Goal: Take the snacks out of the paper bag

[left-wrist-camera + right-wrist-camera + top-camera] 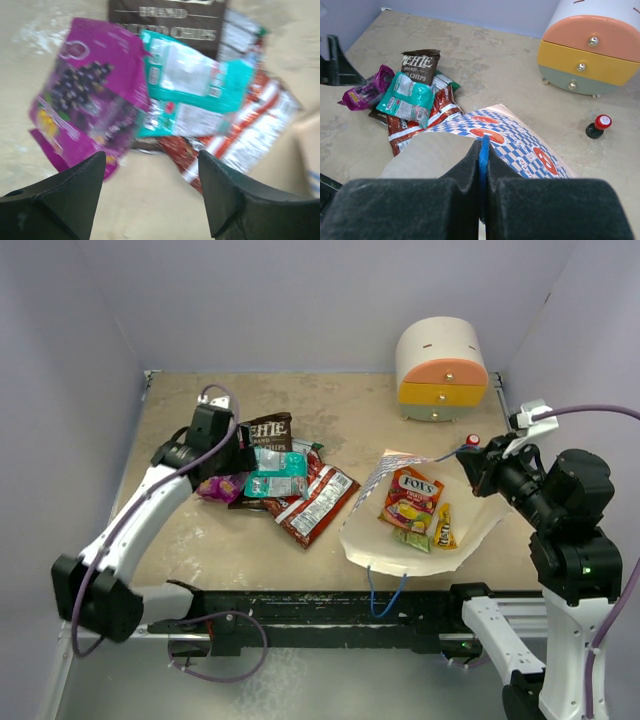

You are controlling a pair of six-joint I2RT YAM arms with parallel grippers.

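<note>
The paper bag [470,540] lies open on its side at centre right. An orange-red Fox's packet [410,497], a yellow one [444,527] and a green one [411,538] show inside it. My right gripper [472,454] is shut on the bag's blue string handle [483,156] and holds the upper wall [520,145] up. Other snacks lie in a pile on the left: the brown Kettle bag [268,432], a teal packet [277,475], a red-and-white packet [315,502] and a magenta packet [222,487]. My left gripper [150,167] is open and empty just above the magenta packet [90,95].
A cream domed mini cabinet [441,368] with orange and yellow drawers stands at the back right. A small red-capped object [599,125] stands between it and the bag. A second blue handle [385,590] hangs over the table's near edge. Walls close in the sides and back.
</note>
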